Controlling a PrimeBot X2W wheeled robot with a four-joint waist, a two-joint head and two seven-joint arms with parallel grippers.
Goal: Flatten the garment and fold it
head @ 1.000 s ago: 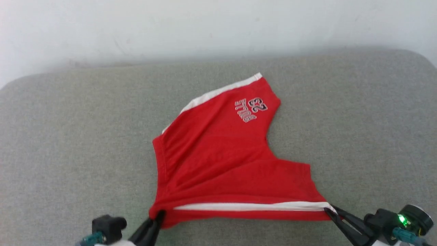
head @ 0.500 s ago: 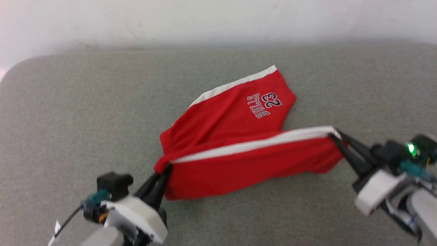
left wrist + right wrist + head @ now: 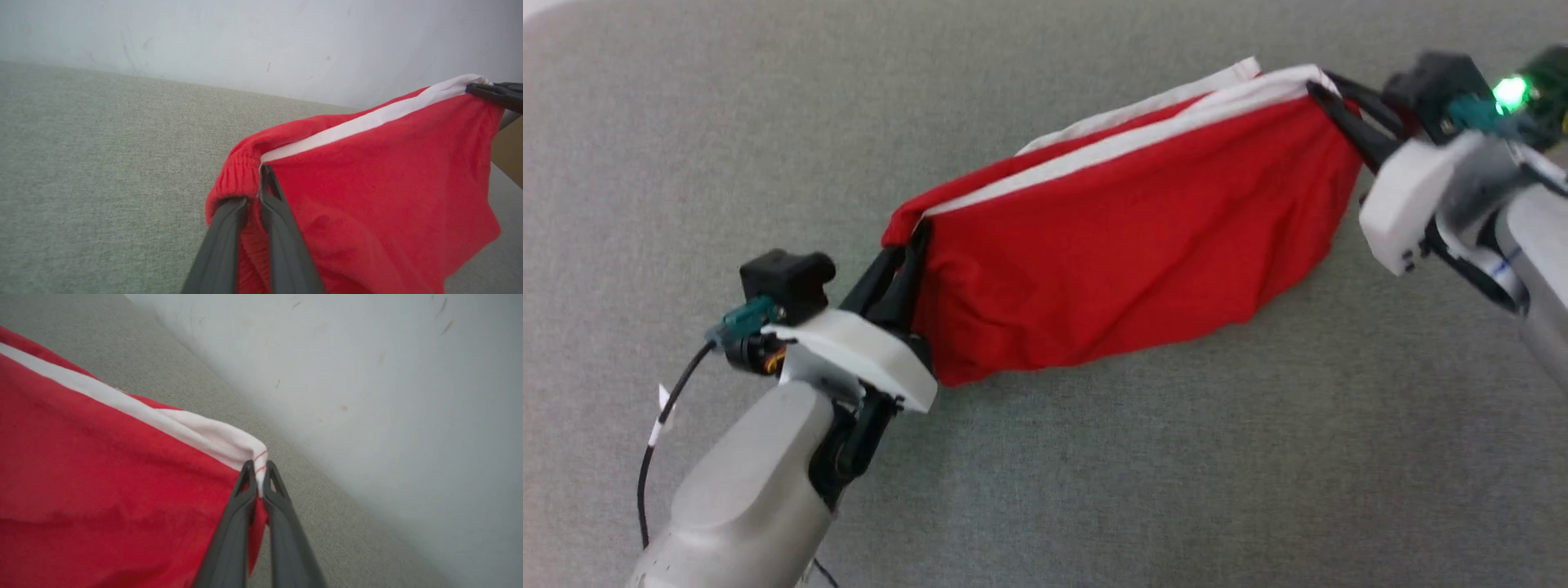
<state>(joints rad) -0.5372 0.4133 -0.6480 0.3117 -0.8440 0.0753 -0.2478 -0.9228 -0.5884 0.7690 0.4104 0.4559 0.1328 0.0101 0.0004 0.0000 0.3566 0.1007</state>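
Closest to me, the left gripper [image 3: 913, 238] has its fingers pressed together on the gathered waistband corner of the garment [image 3: 1127, 237]; the left wrist view shows the red cloth bunched around the two dark fingers [image 3: 229, 245]. From there the garment stretches away and to the right, held up off the grey table [image 3: 1094, 457] like a sagging sheet, with its plain red face towards me and a white stripe [image 3: 1111, 147] running along the top edge. A second white stripe shows just behind the first. The lower edge hangs in soft folds down near the table; I cannot tell whether it touches. At the far end the right gripper [image 3: 1319, 86] pinches the white corner of the hem, fingers shut tight on it, as the right wrist view [image 3: 257, 467] shows plainly. A green light [image 3: 1509, 91] glows on that wrist. Beyond the table stands a pale wall [image 3: 245, 36].
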